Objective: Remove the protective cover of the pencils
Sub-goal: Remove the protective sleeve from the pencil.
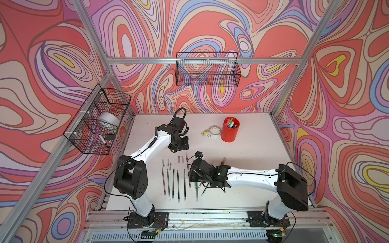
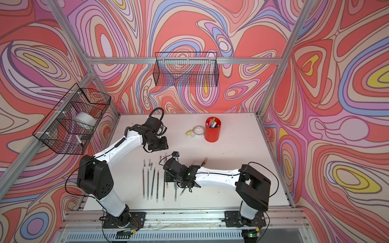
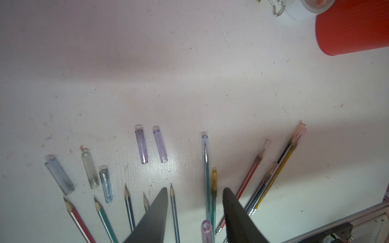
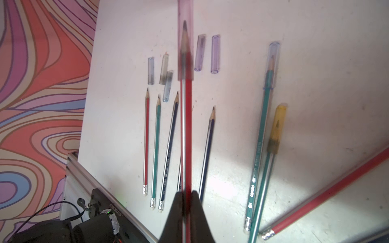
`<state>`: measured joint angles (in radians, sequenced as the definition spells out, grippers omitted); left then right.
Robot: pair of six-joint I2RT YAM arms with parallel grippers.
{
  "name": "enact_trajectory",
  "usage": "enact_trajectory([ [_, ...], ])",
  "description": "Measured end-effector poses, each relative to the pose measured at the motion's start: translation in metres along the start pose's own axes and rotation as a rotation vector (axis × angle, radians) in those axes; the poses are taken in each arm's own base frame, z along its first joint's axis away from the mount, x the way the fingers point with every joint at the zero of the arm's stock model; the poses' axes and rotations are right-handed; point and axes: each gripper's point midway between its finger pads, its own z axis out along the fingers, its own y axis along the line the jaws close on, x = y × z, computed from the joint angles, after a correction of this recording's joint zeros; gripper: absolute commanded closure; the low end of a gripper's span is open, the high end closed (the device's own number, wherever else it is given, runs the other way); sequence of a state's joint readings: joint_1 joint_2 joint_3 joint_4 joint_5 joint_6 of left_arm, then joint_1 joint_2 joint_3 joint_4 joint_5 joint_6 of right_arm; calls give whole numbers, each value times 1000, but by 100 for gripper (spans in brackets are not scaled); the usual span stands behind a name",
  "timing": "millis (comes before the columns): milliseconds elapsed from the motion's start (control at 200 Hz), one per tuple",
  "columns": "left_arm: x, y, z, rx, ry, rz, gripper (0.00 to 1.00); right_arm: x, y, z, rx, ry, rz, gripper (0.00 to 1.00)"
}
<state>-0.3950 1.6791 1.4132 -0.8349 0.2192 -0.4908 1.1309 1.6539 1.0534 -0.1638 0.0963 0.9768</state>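
Two arms (image 1: 151, 145) share the table (image 1: 252, 164); two wire baskets (image 1: 207, 84) hang on the walls; one red cup (image 1: 229, 134) stands upper right of centre. Five bare pencils (image 4: 156, 147) lie in a row at lower centre, with at least five capped ones beside them. One red pencil (image 4: 187, 126) is clamped in the right gripper (image 4: 186, 192), pink cover (image 4: 185, 52) on, its end between the left gripper's (image 3: 195, 189) parted fingers, touching neither. Five loose covers (image 3: 141, 146) lie above the row.

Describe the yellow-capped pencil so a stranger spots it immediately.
On the white table, beyond the row of uncapped pencils toward the robot's right, two green-striped pencils lie side by side. It is the one whose tip wears a cloudy yellow cap; its neighbour's cap is clear bluish.
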Motion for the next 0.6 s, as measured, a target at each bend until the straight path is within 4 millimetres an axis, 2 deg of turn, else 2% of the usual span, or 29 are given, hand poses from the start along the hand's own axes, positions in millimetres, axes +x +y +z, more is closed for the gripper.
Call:
enact_trajectory([
  [90, 1, -6, -8, 42, -20, -3, 44, -1, 3, 0, -20, -8, -2, 98],
  [205, 5, -10, -13, 72, -21, -5, 43, -2, 6, 0, -40, -14, -4, 99],
  [441, 7, -15, -12, 105, -3, -5, 43, -11, 18, -8, -90, -49, 1, 98],
  [601, 9, -19, -4, 128, 24, -16, 43, -18, 26, -15, -118, -73, 2, 97],
])
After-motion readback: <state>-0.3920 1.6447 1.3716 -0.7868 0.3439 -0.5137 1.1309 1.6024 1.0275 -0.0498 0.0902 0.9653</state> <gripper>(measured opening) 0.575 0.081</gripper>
